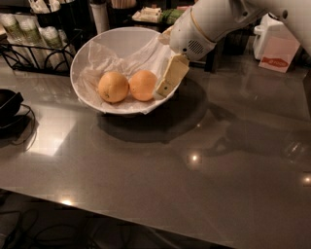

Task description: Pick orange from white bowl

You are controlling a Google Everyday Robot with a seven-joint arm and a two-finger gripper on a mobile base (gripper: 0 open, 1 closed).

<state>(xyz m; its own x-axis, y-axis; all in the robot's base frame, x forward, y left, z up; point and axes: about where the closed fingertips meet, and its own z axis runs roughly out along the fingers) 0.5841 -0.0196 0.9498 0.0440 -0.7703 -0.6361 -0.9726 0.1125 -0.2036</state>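
Note:
The white bowl (97, 44) stands tilted at the back left of the dark table, lined with crumpled white paper. Two fruits lie in it side by side. The orange (143, 85) is the right one, deeper reddish-orange. The paler yellow-orange fruit (113, 87) lies to its left, touching or nearly touching it. My gripper (162, 90) hangs from the white arm (209, 24) and reaches down over the bowl's right rim. Its cream tip is just right of the orange, very close to it. It holds nothing that I can see.
A black wire rack with cups (34, 44) stands behind the bowl at the left. A black object with cables (7, 104) lies at the left edge. A white and red carton (274, 48) stands at the back right. Dark containers (99, 14) line the back.

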